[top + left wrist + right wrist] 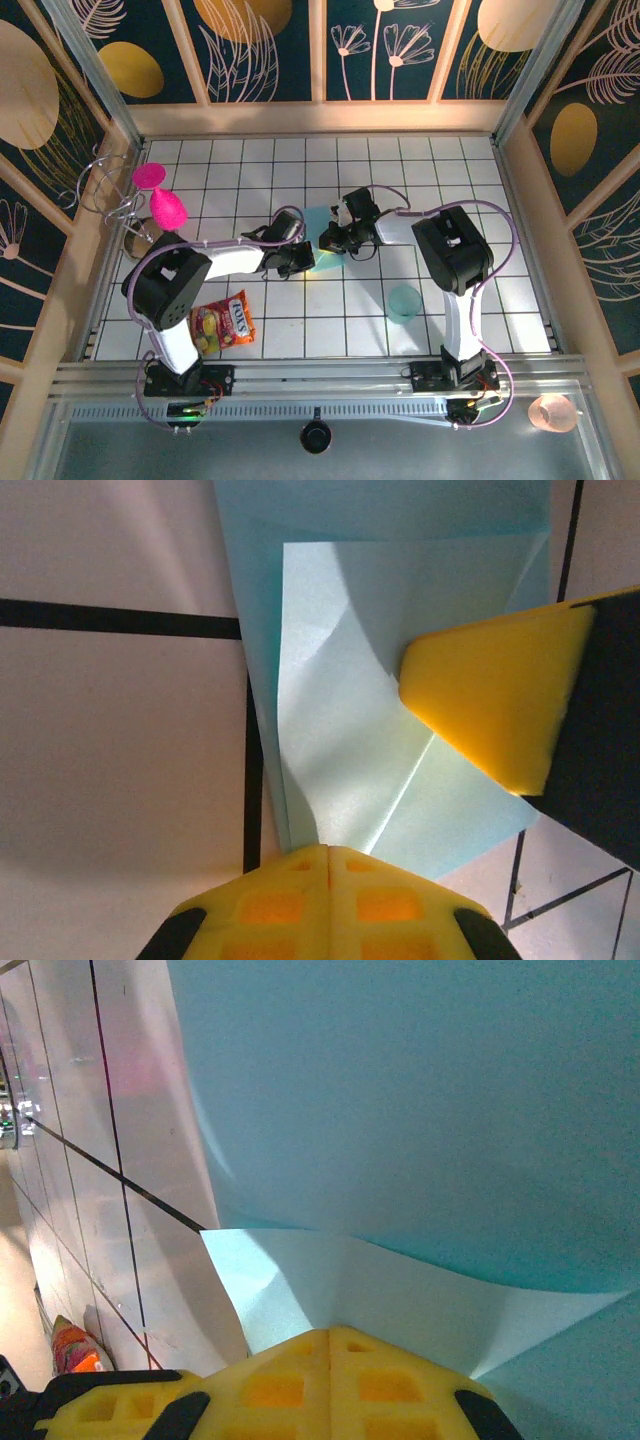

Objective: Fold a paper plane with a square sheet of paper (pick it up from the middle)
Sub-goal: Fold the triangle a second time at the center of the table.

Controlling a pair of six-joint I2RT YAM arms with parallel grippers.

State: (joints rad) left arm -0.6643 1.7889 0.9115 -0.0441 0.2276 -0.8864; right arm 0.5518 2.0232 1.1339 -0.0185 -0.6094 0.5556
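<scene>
Folding stage: early to middle, by judgement; the square sheet of paper [322,218] lies at the centre of the worktop [250,160] with one layer turned over and no pointed dart formed yet.
Snack packet [225,322]: near left, well apart from the work.
Left hand [298,258]: jaws closed, tips meeting the sheet's near edge; whether a layer is pinched cannot be told.
Sheet, detail: between the two hands; a pale folded layer with a diagonal crease shows in the left wrist view, and a flap curls upward in the right wrist view.
Right hand [332,240]: jaws closed; one of its yellow fingers [490,695] rests on the folded layer just beside the crease, apparently pressing it.
Teal cup [404,302]: right of the hands, apart from the sheet.
Remaining, as judged: flattening this fold, then the nose, wing and centre folds.
</scene>
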